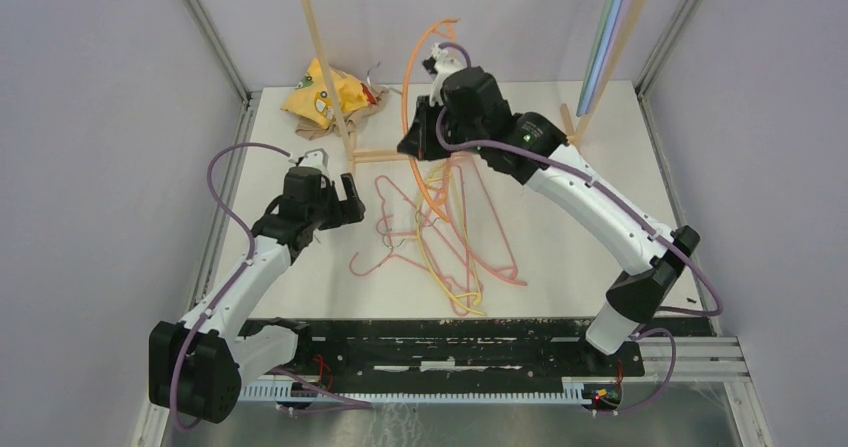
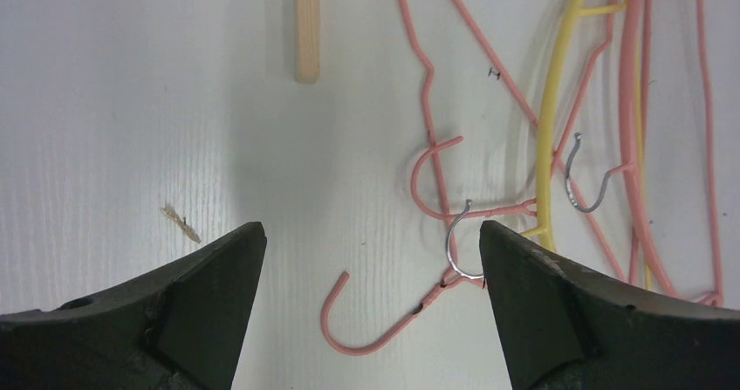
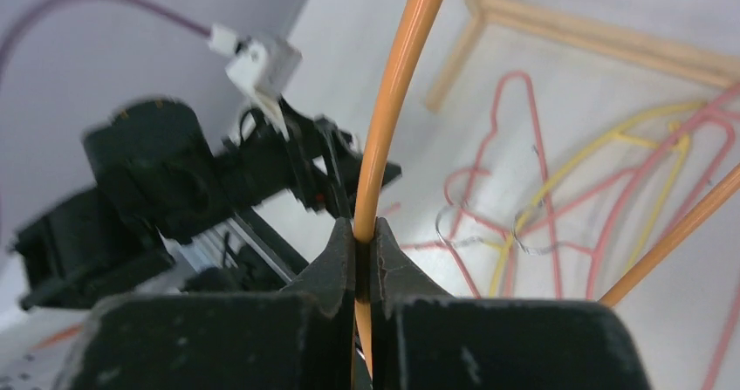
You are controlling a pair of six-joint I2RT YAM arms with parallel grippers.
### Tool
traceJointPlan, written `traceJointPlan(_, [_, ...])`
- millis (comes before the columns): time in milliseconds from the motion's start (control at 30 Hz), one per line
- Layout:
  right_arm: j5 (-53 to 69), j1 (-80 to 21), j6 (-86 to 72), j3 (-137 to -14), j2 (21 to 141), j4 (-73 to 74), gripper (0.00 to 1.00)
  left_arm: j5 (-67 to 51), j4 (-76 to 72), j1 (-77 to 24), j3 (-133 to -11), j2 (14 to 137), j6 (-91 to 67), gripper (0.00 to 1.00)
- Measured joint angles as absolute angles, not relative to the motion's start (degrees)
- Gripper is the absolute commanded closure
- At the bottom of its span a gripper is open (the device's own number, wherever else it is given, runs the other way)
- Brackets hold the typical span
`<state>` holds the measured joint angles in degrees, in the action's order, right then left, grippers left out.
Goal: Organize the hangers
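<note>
right gripper [image 3: 366,233] clamped on orange hanger [image 3: 397,85], held up off the bench [image 1: 580,257] near wooden rack [image 1: 327,67]. left gripper [image 2: 371,242] jaws apart, empty, low beside tangled pink and yellow hangers [image 2: 546,137] lying flat.

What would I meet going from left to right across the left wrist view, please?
Small wood chip → end of the wooden bar → pink hook → silver hook → yellow hanger → thin pink hanger wire by the right edge.

Orange hanger [image 3: 397,102]; pink hangers [image 2: 427,102]; yellow hanger [image 2: 544,146]; black fingers [image 2: 201,294]; white table [image 2: 131,102].
</note>
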<state>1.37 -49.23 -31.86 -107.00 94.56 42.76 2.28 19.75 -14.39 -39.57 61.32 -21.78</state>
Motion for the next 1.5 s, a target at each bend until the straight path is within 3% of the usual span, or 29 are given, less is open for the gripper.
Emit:
traceJointPlan(400, [6.9,-36.0,-41.0,-138.8,114.5,32.6,0.97,-0.4,21.1,-14.5,-45.1,61.2,-21.8,0.01])
traceJointPlan(767, [9.1,-32.1,-42.2,-138.3,114.7,29.7,0.97,-0.1,22.7,-14.6,-45.1,60.7,-21.8,0.01])
traceJointPlan(1133, [14.5,-31.5,-44.1,-127.6,108.7,26.1,0.97,0.2,22.9,-14.6,-41.8,58.5,-21.8,0.01])
traceJointPlan(1500, [15.7,-31.6,-43.5,-129.0,106.8,25.7,0.96,0.4,22.8,-14.6,-41.7,58.8,-21.8,0.01])
